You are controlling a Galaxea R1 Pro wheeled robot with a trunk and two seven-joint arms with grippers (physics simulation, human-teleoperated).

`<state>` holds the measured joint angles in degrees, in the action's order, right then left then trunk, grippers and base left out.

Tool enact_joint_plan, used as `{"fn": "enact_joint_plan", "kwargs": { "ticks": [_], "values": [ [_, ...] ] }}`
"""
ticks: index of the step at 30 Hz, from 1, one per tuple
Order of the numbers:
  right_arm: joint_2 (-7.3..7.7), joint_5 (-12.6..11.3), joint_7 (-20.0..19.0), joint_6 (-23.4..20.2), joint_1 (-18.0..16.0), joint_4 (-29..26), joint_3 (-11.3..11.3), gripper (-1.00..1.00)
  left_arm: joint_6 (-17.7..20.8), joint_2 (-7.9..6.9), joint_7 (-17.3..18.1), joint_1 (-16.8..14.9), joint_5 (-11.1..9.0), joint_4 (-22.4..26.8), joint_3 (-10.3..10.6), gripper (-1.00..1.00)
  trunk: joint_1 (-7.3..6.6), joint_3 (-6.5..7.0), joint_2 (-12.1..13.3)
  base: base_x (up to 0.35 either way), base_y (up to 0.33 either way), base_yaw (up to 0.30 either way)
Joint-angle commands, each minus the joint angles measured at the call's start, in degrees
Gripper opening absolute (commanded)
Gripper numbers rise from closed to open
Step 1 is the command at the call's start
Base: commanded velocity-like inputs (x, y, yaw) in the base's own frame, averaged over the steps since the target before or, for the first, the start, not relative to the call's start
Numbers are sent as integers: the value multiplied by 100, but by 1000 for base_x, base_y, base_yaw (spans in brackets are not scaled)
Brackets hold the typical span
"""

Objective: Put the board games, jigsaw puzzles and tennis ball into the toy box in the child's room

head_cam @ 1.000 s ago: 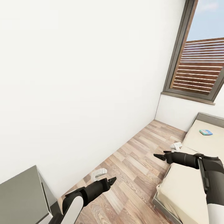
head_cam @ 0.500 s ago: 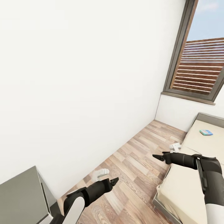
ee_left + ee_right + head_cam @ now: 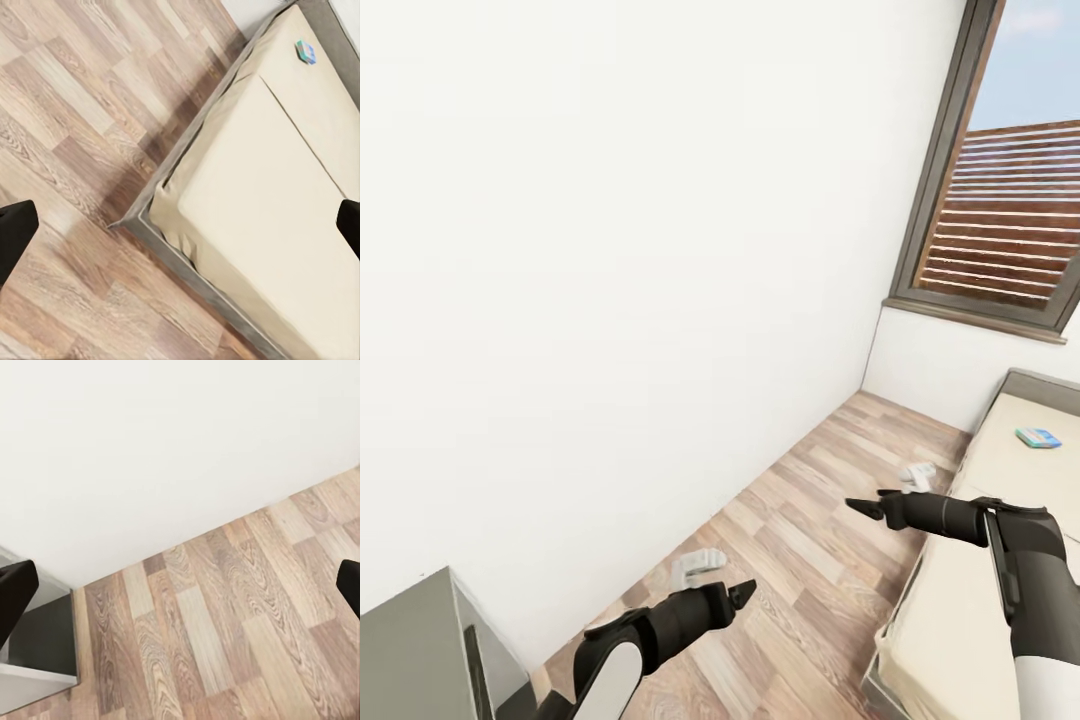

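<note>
My left gripper (image 3: 745,592) hangs low over the wood-plank floor (image 3: 815,540), and my right gripper (image 3: 857,506) reaches forward beside the cream mattress of the grey-framed bed (image 3: 960,590). From my head camera the tips of each look close together, but in both wrist views the dark fingertips (image 3: 16,236) sit at opposite edges of the picture, so I take both as spread wide and holding nothing.

Well beyond my right gripper, far up the bed, lies a small flat teal-blue board game box (image 3: 1038,437); my left wrist camera catches it too (image 3: 305,52). Its print is too small to read.

Just ahead of my left gripper that arm's small white wrist camera mount shows against the floor by the plain white wall (image 3: 620,250); another (image 3: 916,475) shows just past my right gripper. Behind my left arm is a grey cabinet corner (image 3: 410,650). A dark-framed window (image 3: 1010,200) with brown slats sits above the bed.
</note>
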<state>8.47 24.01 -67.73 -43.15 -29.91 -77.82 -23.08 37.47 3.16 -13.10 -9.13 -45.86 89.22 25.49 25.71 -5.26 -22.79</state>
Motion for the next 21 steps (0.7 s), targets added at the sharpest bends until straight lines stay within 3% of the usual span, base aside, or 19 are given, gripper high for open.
{"fn": "enact_joint_plan", "kwargs": {
  "ticks": [1, 15, 21],
  "values": [
    [-4, 49, -52, -36, -8, -6, -7, 100, 18, 0, -56, -5, -58, 9, 9, 100, 7, -13, -13, 315, -15, 0],
    [-11, 51, -48, -36, -6, -5, -12, 100, 19, 0, -62, -2, -35, 14, 28, 100, 7, -13, -13, 327, -64, 0],
    [-12, 51, -48, -35, -6, -7, -13, 100, 21, -5, -62, -2, -31, 3, 23, 100, 7, -13, -13, 209, -55, 0]
  ]
}}
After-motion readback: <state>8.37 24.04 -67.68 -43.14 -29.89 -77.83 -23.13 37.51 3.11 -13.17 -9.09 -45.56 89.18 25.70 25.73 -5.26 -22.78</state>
